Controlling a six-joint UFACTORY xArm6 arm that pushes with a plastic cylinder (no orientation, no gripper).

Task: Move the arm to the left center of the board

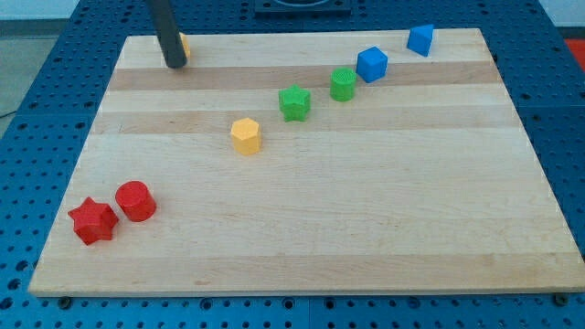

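1. In the camera view, my tip (pixel 175 64) is resting on the wooden surface (pixel 366 238) near the view's top left corner, with the dark rod rising out of the top of the frame.
2. I am carrying no claw at all, only this rod, so there is nothing spread or pinched to report.
3. A sliver of something yellow-orange (pixel 184 43) is showing just behind the rod; it may be another block, but the rod is hiding most of it and I cannot tell its shape.
4. The yellow hexagonal block (pixel 246 135) is sitting near the middle, well apart from my tip.
5. A green star-like block (pixel 294 102), a green rounded block (pixel 344 83) and two blue blocks (pixel 372 64) (pixel 420 39) are running up toward the view's top right.
6. The red star block (pixel 93 220) and the red cylinder (pixel 136 201) are sitting just beside each other at the view's bottom left.
7. The target, the left centre of the surface, is lying between my tip and the red pair, and I am judging the travel as barely begun.
8. The next move is calling for a slide toward the view's bottom along the left edge, stopping short of the red blocks so that I am not nudging them.
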